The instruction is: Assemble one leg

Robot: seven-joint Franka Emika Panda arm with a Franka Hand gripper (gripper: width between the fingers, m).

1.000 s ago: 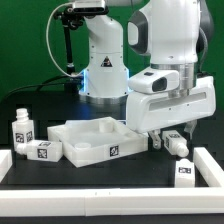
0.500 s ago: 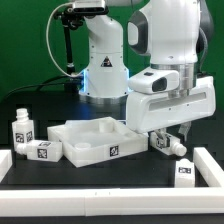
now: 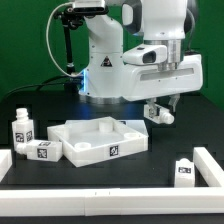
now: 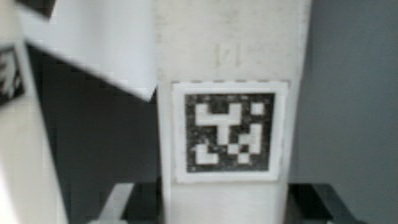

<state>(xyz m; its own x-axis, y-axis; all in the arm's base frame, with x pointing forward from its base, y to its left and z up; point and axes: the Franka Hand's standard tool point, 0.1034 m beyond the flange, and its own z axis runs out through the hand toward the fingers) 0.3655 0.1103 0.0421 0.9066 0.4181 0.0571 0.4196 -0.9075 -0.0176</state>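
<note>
My gripper (image 3: 158,112) is shut on a leg (image 3: 161,114), a small white peg with a marker tag, and holds it in the air just beyond the right end of the large white tray-like piece (image 3: 100,140). In the wrist view the leg (image 4: 228,90) fills the middle, tag facing the camera, with a dark finger (image 4: 135,205) on each side of its lower end. Two more legs (image 3: 21,129) (image 3: 40,150) are at the exterior view's left, one upright and one on its side, and one (image 3: 184,172) lies at its right front.
A low white rail (image 3: 100,190) runs along the front of the black table and turns up at the right (image 3: 207,165). The robot base (image 3: 100,75) stands behind the tray-like piece. A black stand (image 3: 66,45) is at the back left.
The gripper has risen from the table at the exterior view's right with the leg in it and moved up and a little left. The other parts have not moved.
</note>
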